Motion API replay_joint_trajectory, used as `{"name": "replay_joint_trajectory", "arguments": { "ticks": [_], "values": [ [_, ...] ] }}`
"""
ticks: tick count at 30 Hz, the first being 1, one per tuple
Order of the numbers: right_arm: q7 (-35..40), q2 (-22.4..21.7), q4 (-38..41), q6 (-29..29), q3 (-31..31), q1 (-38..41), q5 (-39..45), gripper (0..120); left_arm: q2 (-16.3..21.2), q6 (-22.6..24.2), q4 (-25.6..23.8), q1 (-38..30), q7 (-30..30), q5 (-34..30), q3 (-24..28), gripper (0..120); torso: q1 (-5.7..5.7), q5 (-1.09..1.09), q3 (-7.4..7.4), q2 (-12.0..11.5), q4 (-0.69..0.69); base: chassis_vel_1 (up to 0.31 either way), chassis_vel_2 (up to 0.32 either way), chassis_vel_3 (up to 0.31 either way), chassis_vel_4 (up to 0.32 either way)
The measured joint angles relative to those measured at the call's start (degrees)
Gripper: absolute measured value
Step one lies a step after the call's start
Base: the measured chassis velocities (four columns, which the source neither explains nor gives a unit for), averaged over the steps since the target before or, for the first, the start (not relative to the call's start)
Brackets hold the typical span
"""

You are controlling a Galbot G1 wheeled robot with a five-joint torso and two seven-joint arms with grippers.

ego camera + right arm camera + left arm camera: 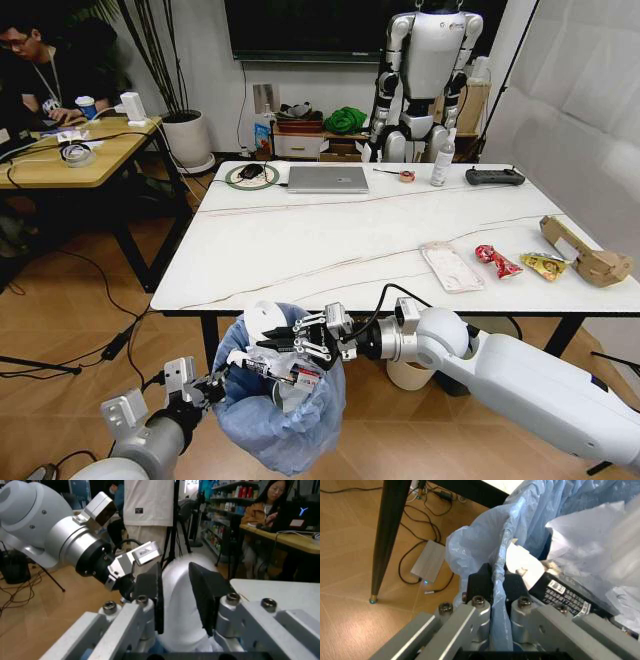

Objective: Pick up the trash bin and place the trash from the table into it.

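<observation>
- Trash bin (280, 420) sits at lower centre of the head view, held off the floor in front of the worktop's (330, 240) near edge; its blue bag bulges over the rim.
- Left end effector (222, 381) at lower left, fingers pressed together pinching the bag-covered rim; left wrist view shows the pads (481, 581) clamped on the blue film.
- Right end effector (290, 340) hangs over the bin mouth; its pads (150, 592) are opening to let go of a white lid (266, 318), seen as a smooth white round thing between them in the right wrist view.
- Crumpled white tissue (590, 551) and a dark printed wrapper (565, 594) already lie in the bin.
- Left on the worktop, right side of the head view: clear package (452, 266), red wrapper (497, 261), yellow wrapper (545, 264), brown paper bag (590, 255).
- Handling, as a judgement: bin is light but the bag is thin and slippery, so hold through to the stiff rim; lid is light, rigid and smooth, best taken across its edge; wrappers are flat and crinkly, likely to slide, so pinch low at an edge; paper bag is soft, crushes easily.
</observation>
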Motion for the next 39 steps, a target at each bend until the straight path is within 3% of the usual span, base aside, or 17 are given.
{"name": "replay_joint_trajectory", "arguments": {
  "ticks": [13,18,22,23,25,29,32,36,38,39],
  "values": [
    [-0.50,-0.68,-0.30,0.11,2.22,-1.90,-0.64,69,-0.05,0.37,-0.06,0.19,-0.23,0.03,0.03,0,0.01,0.00,0.00,0.00,0.00,0.000,0.000,0.000,0.000],
    [3.00,-0.41,-0.55,0.56,5.28,-3.20,-1.01,86,-0.15,0.74,-0.01,0.81,-0.53,0.06,-0.05,0,0.01,0.01,0.00,0.00,0.01,0.000,0.000,0.000,0.000],
    [13.96,-0.66,-2.02,1.57,13.03,-6.63,-1.70,98,-0.31,0.80,0.55,1.37,-0.59,0.77,0.32,0,0.01,0.00,0.00,0.00,0.03,0.000,0.000,0.000,0.000],
    [13.96,-0.66,-2.02,1.57,13.03,-6.63,-1.70,98,-0.31,0.80,0.55,1.37,-0.59,0.77,0.32,0,0.01,0.00,0.00,0.00,0.03,0.000,0.000,0.000,0.000],
    [26.15,-2.06,-2.74,2.28,21.36,-11.50,-1.25,100,-0.59,0.66,1.07,1.03,-0.61,1.27,0.40,0,0.01,0.01,0.00,0.00,-0.01,0.000,0.000,0.000,0.000],
    [32.52,-2.85,-3.09,2.01,27.41,-16.50,0.75,100,-0.90,0.45,1.25,1.41,-0.49,1.95,-0.16,0,0.00,0.01,0.00,0.00,-0.07,0.000,0.000,0.000,0.000],
    [32.33,-1.37,-4.77,1.97,33.03,-21.05,2.67,100,-2.53,0.03,-0.10,3.48,-0.04,3.71,-1.72,0,0.01,0.04,0.00,0.00,0.04,0.000,0.000,0.000,0.000],
    [31.21,-0.99,-4.66,1.70,37.82,-25.03,2.77,100,-2.66,-0.04,-0.38,3.47,0.06,4.19,-1.88,0,0.00,0.03,0.00,0.00,0.06,0.000,0.000,0.000,0.000],
    [29.07,0.70,-2.69,1.63,50.20,-35.52,1.21,100,-1.92,-0.06,-0.31,2.93,0.12,4.36,-1.89,0,0.01,0.00,0.00,0.00,0.01,0.000,0.000,0.000,0.000],
    [29.07,0.70,-2.69,1.63,50.20,-35.52,1.21,100,-1.92,-0.06,-0.31,2.93,0.12,4.36,-1.89,0,0.01,0.00,0.00,0.00,0.01,0.000,0.000,0.000,0.000]
  ]
}}
